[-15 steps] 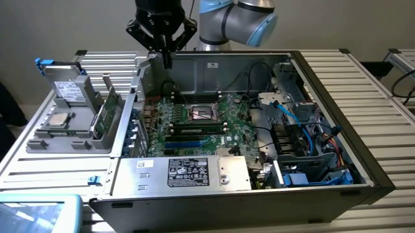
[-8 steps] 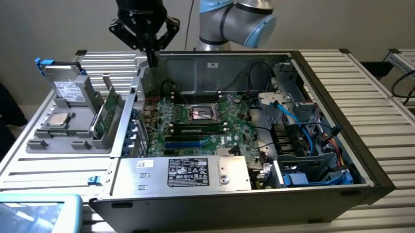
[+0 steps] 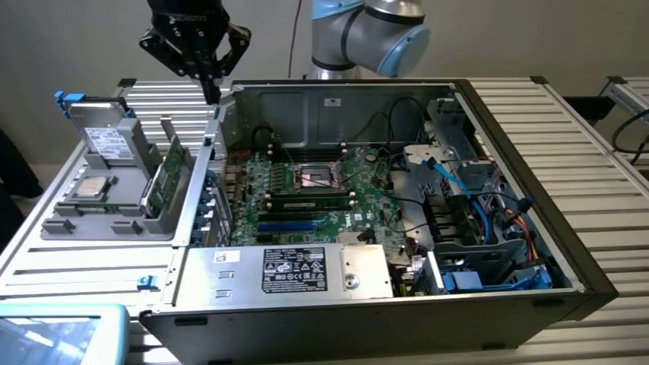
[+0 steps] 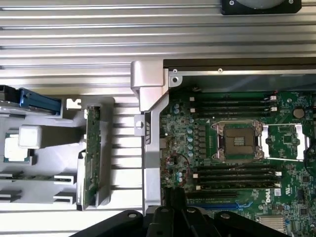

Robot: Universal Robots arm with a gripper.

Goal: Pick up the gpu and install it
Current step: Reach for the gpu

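I find the gpu (image 3: 167,176) standing on edge in a slot of the grey holder (image 3: 93,211), on the worktop (image 3: 598,152), just beside the open case (image 3: 568,251) at the exterior view's left. The gripper (image 3: 211,91) hangs above the case wall nearest the holder, apart from the gpu, its fingers clenched on nothing.

Open computer case (image 3: 355,319), green board (image 3: 370,205) inside, silver box (image 3: 294,270) near, gray tray (image 3: 96,220) on the exterior view's left
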